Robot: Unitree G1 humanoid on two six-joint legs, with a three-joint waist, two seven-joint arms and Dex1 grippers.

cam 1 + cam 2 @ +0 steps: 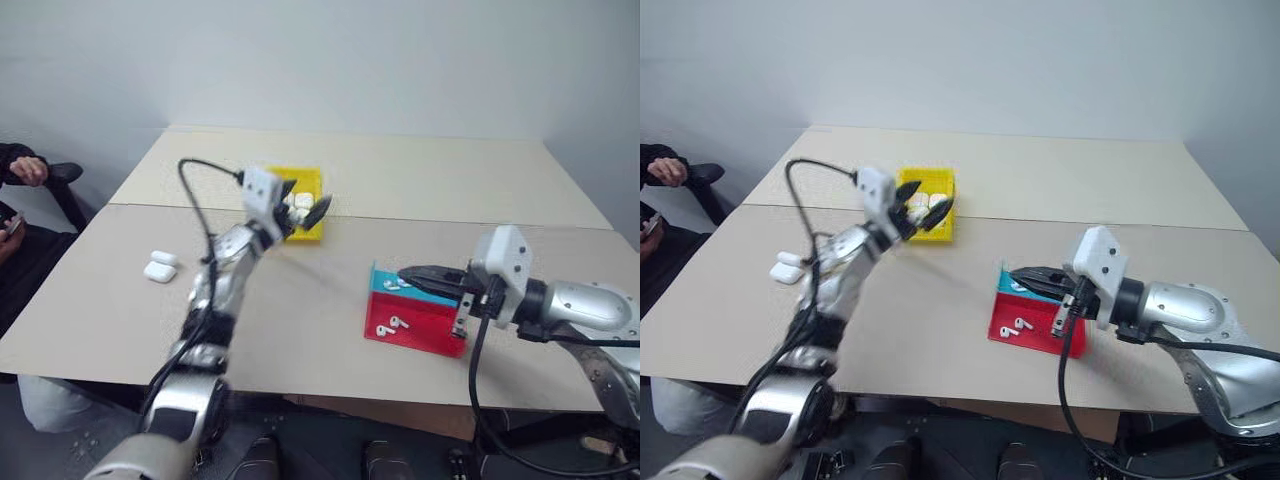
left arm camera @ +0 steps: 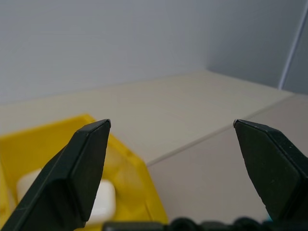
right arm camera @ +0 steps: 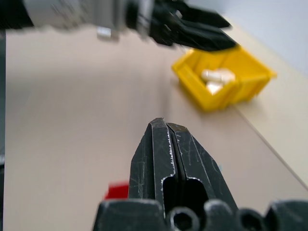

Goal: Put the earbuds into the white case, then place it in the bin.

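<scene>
Left eye view: your left pincer (image 1: 303,213) hangs over the near edge of the bin (image 1: 308,184), jaws spread, nothing between them. White cases (image 1: 300,203) already lie inside the bin, so at least one round looks done. Two more spare cases (image 1: 160,266) sit on the desk (image 1: 300,310), well apart from the bin on its left side. The red and blue tray (image 1: 415,318) lies to the right of the bin and nearer you, with earbuds (image 1: 392,324) on its red part and two more on the blue strip. Your right pincer (image 1: 425,276) is clenched, empty, tip over the tray's blue strip.

Right eye view: same layout. Left pincer at the bin, right pincer over the tray, loose earbuds on the tray. A person's hand (image 1: 666,170) shows far left of the bin.

Left wrist view: fingers (image 2: 77,173) wide apart, released, with the bin's yellow wall and a case just beyond.

Right wrist view: fingers (image 3: 161,159) pressed together, holding nothing, and the bin with cases lies ahead.

My read: you've got a drop finished, and what's left is to load the tray's earbuds into the spare cases and bin those.
</scene>
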